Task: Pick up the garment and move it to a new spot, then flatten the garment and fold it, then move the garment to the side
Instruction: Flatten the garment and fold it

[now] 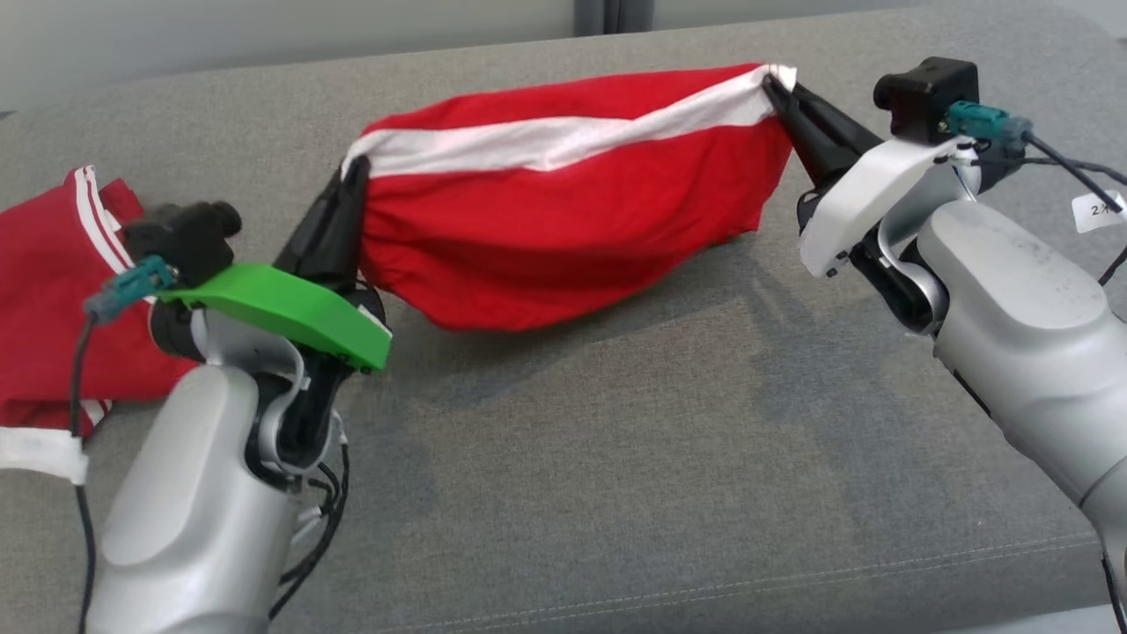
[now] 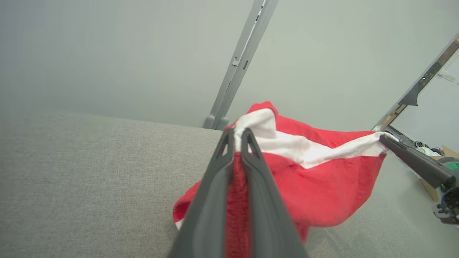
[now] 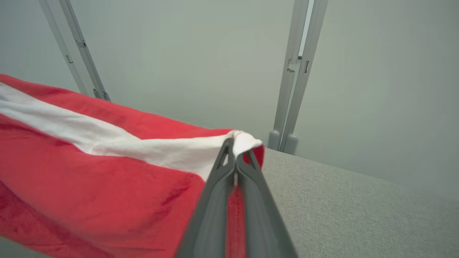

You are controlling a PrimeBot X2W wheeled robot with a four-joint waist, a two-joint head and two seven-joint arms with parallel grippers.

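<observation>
The garment (image 1: 563, 220) is red with a white band along its top edge. It hangs stretched between my two grippers above the grey cushion (image 1: 616, 458), its lower edge sagging clear of the fabric. My left gripper (image 1: 357, 167) is shut on the garment's left corner; in the left wrist view the red cloth (image 2: 322, 179) is pinched between the left gripper (image 2: 237, 133). My right gripper (image 1: 775, 84) is shut on the right corner, and in the right wrist view the white band (image 3: 118, 143) runs into the right gripper (image 3: 236, 143).
A second red garment with white stripes (image 1: 53, 291) lies crumpled at the cushion's left edge, behind my left arm. A pale wall with grey metal uprights (image 3: 294, 71) stands behind the cushion. Bare grey fabric stretches across the front and right.
</observation>
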